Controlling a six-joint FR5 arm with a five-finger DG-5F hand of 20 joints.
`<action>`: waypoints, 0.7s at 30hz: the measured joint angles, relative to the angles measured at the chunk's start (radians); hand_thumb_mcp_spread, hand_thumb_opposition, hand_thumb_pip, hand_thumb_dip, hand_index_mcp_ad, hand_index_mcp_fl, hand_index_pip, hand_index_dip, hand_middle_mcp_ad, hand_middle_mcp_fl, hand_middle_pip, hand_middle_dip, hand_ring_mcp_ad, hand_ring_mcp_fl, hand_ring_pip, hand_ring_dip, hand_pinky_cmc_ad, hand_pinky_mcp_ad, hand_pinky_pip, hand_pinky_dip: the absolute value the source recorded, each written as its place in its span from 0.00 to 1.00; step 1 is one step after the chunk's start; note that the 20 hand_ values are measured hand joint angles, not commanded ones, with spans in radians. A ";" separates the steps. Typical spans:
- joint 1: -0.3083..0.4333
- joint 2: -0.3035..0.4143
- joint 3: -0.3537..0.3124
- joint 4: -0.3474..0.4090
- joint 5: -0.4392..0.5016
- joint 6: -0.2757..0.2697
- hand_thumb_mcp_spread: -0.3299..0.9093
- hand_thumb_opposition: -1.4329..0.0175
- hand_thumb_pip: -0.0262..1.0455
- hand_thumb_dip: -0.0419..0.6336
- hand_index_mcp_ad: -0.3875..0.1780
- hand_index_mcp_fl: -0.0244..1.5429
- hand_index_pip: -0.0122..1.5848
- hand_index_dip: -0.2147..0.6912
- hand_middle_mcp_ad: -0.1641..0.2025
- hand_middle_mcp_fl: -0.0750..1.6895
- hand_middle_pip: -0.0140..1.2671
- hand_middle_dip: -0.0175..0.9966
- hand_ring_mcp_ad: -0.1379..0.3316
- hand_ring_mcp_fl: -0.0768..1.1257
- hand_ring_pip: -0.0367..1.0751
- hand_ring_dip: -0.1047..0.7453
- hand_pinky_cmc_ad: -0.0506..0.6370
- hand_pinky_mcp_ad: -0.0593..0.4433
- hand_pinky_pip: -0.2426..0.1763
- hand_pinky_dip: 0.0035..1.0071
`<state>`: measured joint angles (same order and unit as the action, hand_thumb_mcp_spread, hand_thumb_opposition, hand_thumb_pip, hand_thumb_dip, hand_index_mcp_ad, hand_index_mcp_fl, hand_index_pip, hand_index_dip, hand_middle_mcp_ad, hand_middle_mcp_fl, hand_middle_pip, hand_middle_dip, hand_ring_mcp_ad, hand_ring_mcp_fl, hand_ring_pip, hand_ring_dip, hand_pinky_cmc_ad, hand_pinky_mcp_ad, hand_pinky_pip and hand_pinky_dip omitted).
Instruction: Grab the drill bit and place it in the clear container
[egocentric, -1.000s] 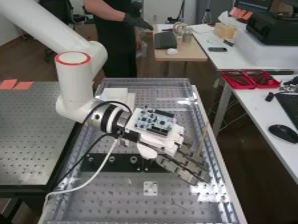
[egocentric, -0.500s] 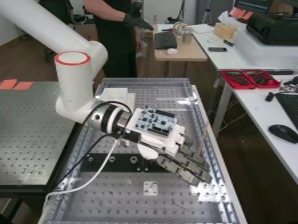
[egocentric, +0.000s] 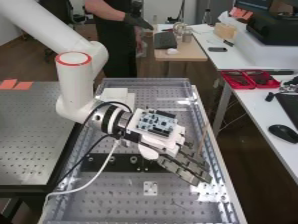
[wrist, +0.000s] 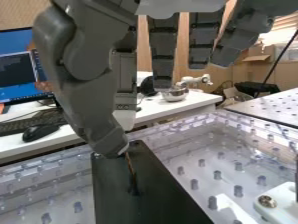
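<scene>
"Left of the black bar (egocentric: 123, 166)?"
"One perforated table (egocentric: 33, 135), dark, well apart. One white block (egocentric: 115, 94), beyond the bar."
"At the bar itself?"
"One drill bit (wrist: 131, 172), slender, near upright, slightly tilted, lower end at the bar's dark top. Upper end right at my hand (egocentric: 186, 169); touching or just beneath, I cannot tell."
"Hand, condition?"
"One, dark grey, over the bar's right end and past it. Apart, together or clamped on the bit: I cannot tell."
"Right of the bar, farther out?"
"Red trays (egocentric: 238, 86), well apart, on a white table (egocentric: 256, 120); one black mouse (egocentric: 284, 133), same table."
</scene>
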<state>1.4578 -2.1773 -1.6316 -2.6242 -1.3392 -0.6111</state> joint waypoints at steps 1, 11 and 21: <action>0.000 0.001 0.000 0.000 0.000 0.000 0.72 0.35 0.54 0.51 0.50 0.23 0.76 0.71 0.70 0.21 0.11 0.23 0.69 0.14 0.14 0.14 0.50 0.43 0.48 0.15; 0.003 0.004 -0.007 0.000 0.000 -0.001 0.71 0.36 0.54 0.50 0.51 0.23 0.76 0.67 0.70 0.21 0.11 0.23 0.69 0.14 0.14 0.14 0.50 0.43 0.48 0.15; 0.004 0.003 -0.009 0.001 0.007 0.001 0.71 0.36 0.54 0.50 0.51 0.23 0.76 0.67 0.70 0.21 0.11 0.23 0.69 0.14 0.14 0.14 0.50 0.43 0.47 0.15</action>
<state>1.4623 -2.1743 -1.6408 -2.6236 -1.3323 -0.6104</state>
